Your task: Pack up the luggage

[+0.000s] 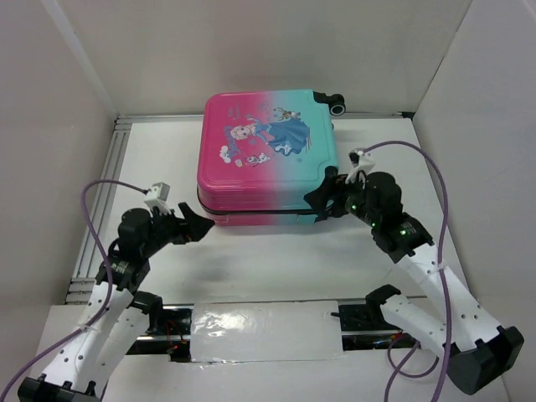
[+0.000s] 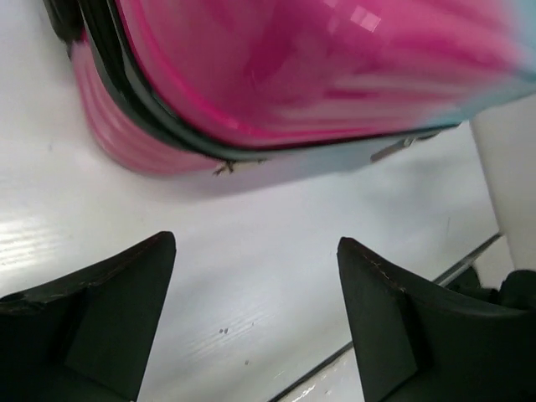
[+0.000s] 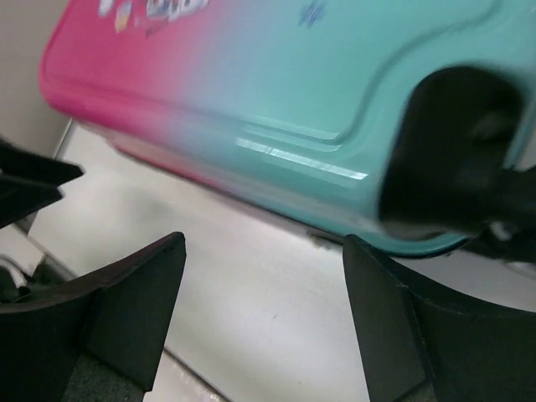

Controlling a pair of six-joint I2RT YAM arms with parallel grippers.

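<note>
Across the top view, the luggage [image 1: 268, 155] is seen lying flat and closed at the middle of the white worktop [image 1: 276, 260]. Its shell fades from pink on the left to teal on the right and carries a cartoon print. The left claw [image 1: 199, 224] and right claw [image 1: 322, 198] are positioned by its near corners. From the left wrist, that claw is shown spread and empty, apart from the pink shell. From the right wrist, that claw is likewise shown spread, with nothing gripped and the teal shell just ahead.
</note>
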